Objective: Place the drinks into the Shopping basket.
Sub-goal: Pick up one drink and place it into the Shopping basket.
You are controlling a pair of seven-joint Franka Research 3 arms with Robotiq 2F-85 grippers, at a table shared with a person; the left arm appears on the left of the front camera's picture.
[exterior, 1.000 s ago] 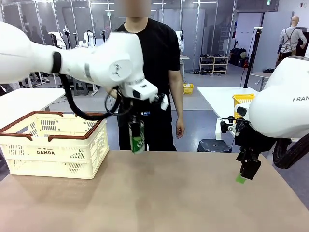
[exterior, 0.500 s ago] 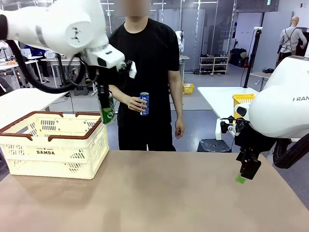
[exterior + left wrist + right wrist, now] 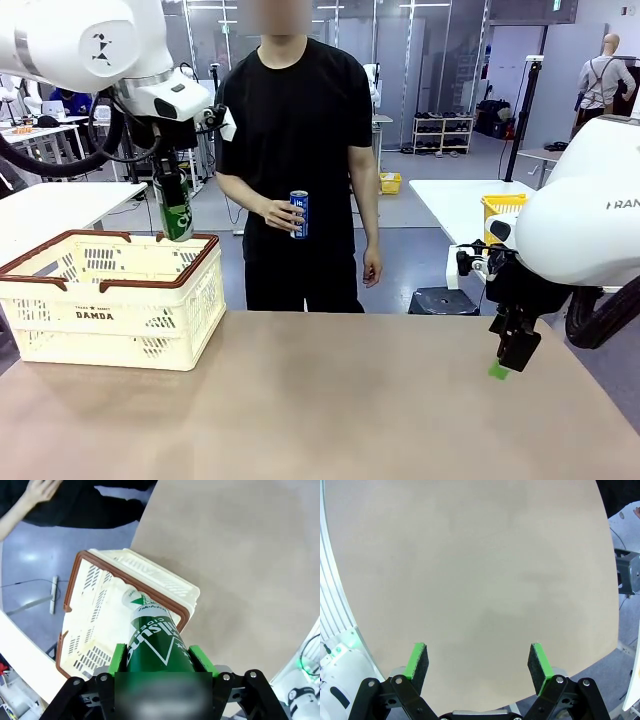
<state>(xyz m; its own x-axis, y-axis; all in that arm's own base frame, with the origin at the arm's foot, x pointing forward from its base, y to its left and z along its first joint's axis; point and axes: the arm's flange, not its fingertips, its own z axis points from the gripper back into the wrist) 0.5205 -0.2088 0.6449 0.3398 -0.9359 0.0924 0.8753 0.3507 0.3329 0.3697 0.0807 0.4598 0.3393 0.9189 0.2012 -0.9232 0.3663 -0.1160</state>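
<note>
Green can [image 3: 178,215] | left gripper [image 3: 172,195] clenched on it, arrives upper left from centre frame, now over Shopping basket [image 3: 60,283] | release looks next | right gripper [image 3: 477,660] spread, empty

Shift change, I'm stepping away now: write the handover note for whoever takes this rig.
Left gripper: shut on the green can, above the Shopping basket rim.
Right gripper: open, empty, over the table.
Person's hand holds a blue can at the far side.
Done: green can lifted.
Left: release it into the basket, then take the blue can.
</note>
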